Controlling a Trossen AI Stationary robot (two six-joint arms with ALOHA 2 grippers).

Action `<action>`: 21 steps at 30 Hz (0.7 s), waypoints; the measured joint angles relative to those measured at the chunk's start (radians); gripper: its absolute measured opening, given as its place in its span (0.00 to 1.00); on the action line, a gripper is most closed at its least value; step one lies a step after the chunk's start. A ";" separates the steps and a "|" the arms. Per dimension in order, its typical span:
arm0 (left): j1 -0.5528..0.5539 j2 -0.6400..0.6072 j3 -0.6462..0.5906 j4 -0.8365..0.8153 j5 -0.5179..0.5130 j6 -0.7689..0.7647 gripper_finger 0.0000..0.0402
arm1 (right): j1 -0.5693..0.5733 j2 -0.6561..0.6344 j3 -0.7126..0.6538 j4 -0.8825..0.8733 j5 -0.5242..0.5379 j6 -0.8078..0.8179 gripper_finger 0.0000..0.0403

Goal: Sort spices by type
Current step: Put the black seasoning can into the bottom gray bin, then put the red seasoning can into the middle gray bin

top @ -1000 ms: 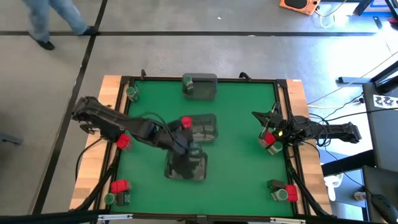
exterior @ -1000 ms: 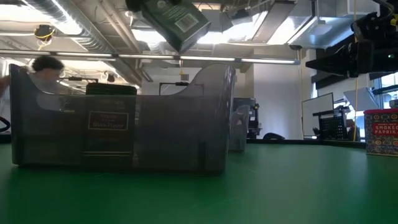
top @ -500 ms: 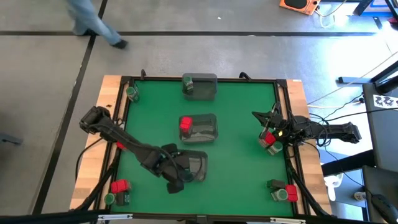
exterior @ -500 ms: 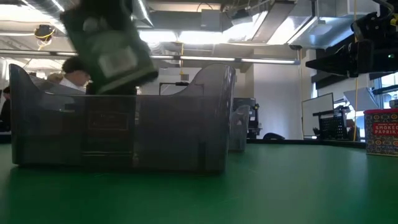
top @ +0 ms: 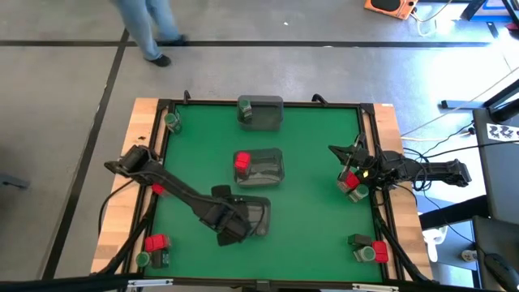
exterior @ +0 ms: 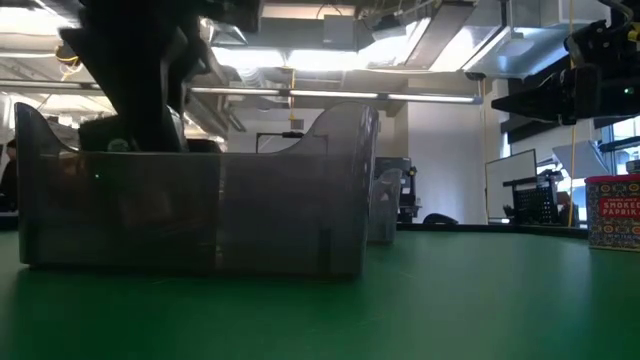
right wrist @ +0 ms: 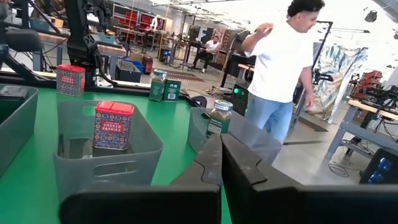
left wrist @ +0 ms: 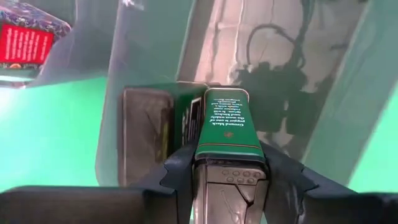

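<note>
A dark green spice tin (left wrist: pixel 227 127) is held in my left gripper (left wrist: pixel 227 155), which reaches steeply down into the near clear tray (top: pixel 258 217); in the high view the arm hides the tin. Another dark tin (left wrist: pixel 144 140) stands in that tray beside it. In the low view my left gripper (exterior: pixel 140 95) shows as a dark shape dipping behind the tray wall (exterior: pixel 200 215). A red box (top: pixel 242 162) stands in the middle tray (top: pixel 268 166), and a green-lidded jar (top: pixel 245 110) in the far tray (top: pixel 266 113). My right gripper (top: pixel 336 154) waits shut at the table's right edge. My left gripper pinches the tin between its two fingers (left wrist: pixel 180 165), one on each opposite side of the tin's upper end (left wrist: pixel 229 149). The fingers come from above, pointing steeply down. The tin hangs below them inside the near tray, close beside the other tin; whether it touches the tray floor is hidden.
Loose spices lie around the edges: red boxes (top: pixel 160 188) (top: pixel 156 242), green-lidded jars (top: pixel 171 120) (top: pixel 143 259), a mixed group (top: pixel 350 182) by the right gripper and another (top: pixel 369 250) at the near right. A person walks on the floor beyond the far edge (top: pixel 150 28).
My left gripper has come down and toward the table's near edge with the tin, tipping to point more steeply down. The tin, high above the tray a second ago, has sunk behind the near tray's wall. The person beyond the table has walked to the right.
</note>
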 joint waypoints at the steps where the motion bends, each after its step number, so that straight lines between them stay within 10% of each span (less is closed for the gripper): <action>1: 0.002 0.003 0.000 0.001 0.000 0.008 0.33 | 0.000 0.000 0.000 0.000 -0.001 0.000 0.01; 21: 0.055 0.012 0.052 -0.047 0.057 0.008 0.67 | 0.000 0.000 0.000 0.000 -0.025 0.000 0.01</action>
